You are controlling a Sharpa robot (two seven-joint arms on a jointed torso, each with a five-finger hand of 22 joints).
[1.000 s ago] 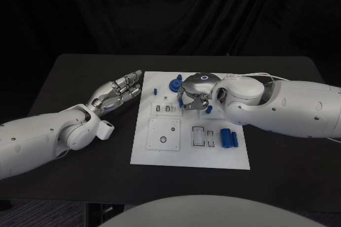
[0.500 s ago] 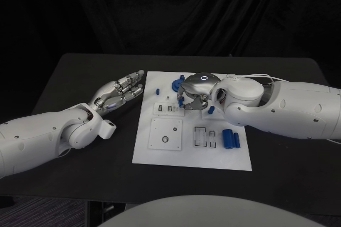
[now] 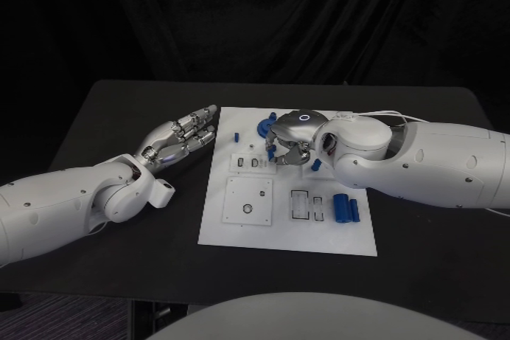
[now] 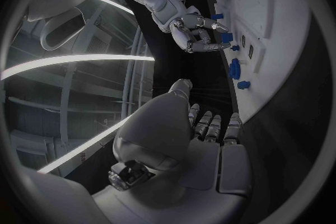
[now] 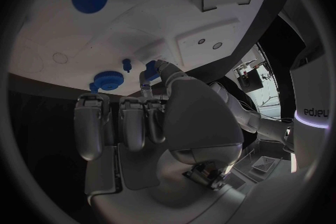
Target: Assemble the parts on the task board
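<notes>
The black table (image 3: 117,119) carries the white task board (image 3: 287,233) at its middle. The right arm reaches in from the right and lies across the board's far right part, covering that corner. The left arm is held above the table to the left of the board.

The right hand (image 3: 290,142) hangs over the far middle of the board with its fingers curled in; a small blue part (image 5: 150,70) sits at its fingertips, seemingly pinched between thumb and finger. The left hand (image 3: 180,137) hovers just beside the board's left edge, fingers stretched out fairly straight and close together, holding nothing.

On the board, a blue round part (image 3: 262,125) stands at the far edge, just left of the right hand. Two blue cylinders (image 3: 346,207) lie side by side near the right edge, beside a rectangular recess (image 3: 305,205). A small blue peg (image 3: 235,137) stands near the left edge.
</notes>
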